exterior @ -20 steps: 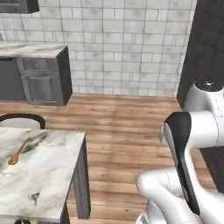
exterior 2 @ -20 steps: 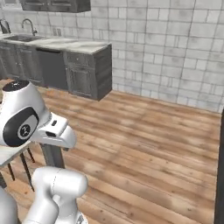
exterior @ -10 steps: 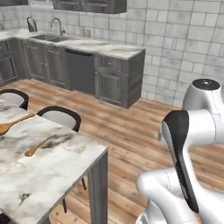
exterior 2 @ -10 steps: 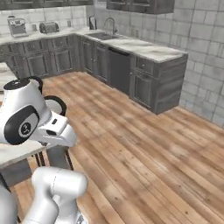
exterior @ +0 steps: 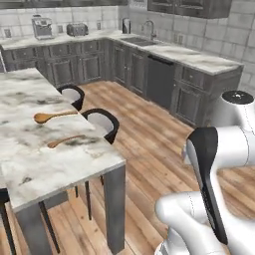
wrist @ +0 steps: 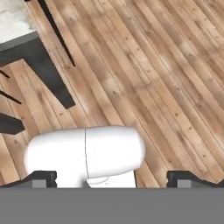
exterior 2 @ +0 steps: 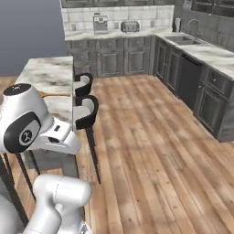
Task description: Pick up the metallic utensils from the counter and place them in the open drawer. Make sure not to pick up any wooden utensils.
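The wooden utensils lie on the counter (exterior: 60,164), a white marble slab with grey veining on a dark grey base. The larger spoon (exterior: 54,116) rests farther back, its broad bowl toward the slab's left. The smaller spoon (exterior: 64,141) lies nearer the front, set in from the right edge. The two are near each other but apart. No metal piece can be made out on the slab. Two dark stools (exterior: 102,124) stand against the counter's right side, on the wood floor (exterior: 164,144). Grey cabinets (exterior: 149,74) with a sink (exterior: 141,41) line the far walls. In the hand view the claw (wrist: 111,180) points down at the floor planks; its two dark fingertips (wrist: 39,179) stand wide apart with nothing between them.
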Robot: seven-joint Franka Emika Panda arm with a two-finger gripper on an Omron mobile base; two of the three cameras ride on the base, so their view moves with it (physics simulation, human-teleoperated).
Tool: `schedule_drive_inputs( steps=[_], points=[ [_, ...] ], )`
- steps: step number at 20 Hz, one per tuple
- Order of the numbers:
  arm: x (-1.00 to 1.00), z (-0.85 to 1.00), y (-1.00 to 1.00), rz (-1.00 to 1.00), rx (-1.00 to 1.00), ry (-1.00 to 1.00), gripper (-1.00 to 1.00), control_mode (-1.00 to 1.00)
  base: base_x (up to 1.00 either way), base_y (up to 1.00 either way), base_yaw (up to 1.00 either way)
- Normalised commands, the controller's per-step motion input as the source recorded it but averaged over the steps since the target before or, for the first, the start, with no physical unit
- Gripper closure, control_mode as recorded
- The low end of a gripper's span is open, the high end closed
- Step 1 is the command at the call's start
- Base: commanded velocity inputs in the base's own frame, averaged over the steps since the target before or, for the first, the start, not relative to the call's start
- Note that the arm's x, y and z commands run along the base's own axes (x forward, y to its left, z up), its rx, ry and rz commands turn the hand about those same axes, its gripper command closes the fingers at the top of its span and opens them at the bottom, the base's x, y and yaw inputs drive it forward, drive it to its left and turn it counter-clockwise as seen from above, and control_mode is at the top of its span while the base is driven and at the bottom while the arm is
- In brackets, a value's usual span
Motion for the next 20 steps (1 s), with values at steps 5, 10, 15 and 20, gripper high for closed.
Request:
schedule_drive_inputs(
  steps=[5,10,15,20],
  points=[
    [0.0,0.0,0.0,0.0,0.0,0.0,-1.0,1.0,0.41,-0.71,0.75],
    [0.0,0.0,0.0,0.0,0.0,0.0,-1.0,1.0,0.67,-0.94,0.63],
    [0.0,0.0,0.0,0.0,0.0,0.0,-1.0,1.0,0.73,-1.0,0.58],
    [0.0,0.0,0.0,0.0,0.0,0.0,-1.0,1.0,0.5,-1.0,0.49]
  ],
)
